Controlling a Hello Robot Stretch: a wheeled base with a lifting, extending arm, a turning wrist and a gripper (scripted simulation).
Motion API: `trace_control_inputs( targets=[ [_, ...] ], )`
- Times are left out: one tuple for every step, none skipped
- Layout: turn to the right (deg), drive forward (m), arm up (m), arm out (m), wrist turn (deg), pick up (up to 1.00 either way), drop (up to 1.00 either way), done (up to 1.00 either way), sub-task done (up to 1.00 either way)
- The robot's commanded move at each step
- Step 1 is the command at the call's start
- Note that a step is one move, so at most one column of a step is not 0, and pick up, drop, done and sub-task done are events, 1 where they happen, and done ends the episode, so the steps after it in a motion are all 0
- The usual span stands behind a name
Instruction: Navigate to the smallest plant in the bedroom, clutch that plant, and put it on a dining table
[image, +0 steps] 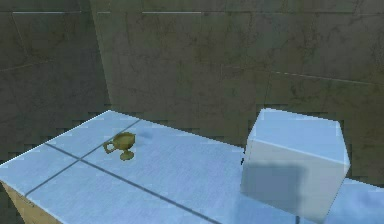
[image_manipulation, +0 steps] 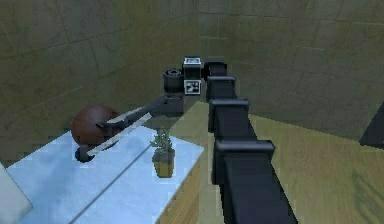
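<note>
Looking ahead: a pale blue tabletop (image: 70, 170) crossed by dark seams runs up to olive-brown tiled walls (image: 200, 60).
Golden cup: a small golden stemmed cup (image: 124, 146) with a side handle stands upright on the tabletop toward the forward view's left, well apart from the box.
White box: a plain white cube-shaped box (image: 297, 160) sits on the tabletop at the forward view's right.
Arm, side view: a dark square segmented arm (image_manipulation: 240, 150) rises from the bottom edge, ending in two white squares with black marks (image_manipulation: 191, 78).
Gripper: the dark gripper (image_manipulation: 95, 140) slants down and left from those squares, its thin fingers (image_manipulation: 120, 125) crossing a dark reddish-brown ball (image_manipulation: 88, 120) on the tabletop; I cannot tell whether it holds anything.
Plant: a small green plant in a tan pot (image_manipulation: 162, 158) stands upright on the tabletop near its edge, just beside the arm and right of the fingers.
</note>
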Motion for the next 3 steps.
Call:
trace_control_inputs(
  targets=[
    [0.0,0.00,0.00,0.00,45.0,0.00,0.00,0.00,0.00],
    [0.0,0.00,0.00,0.00,15.0,0.00,0.00,0.00,0.00],
    [0.0,0.00,-0.20,0.00,0.0,0.00,0.00,0.00,0.00]
  ],
)
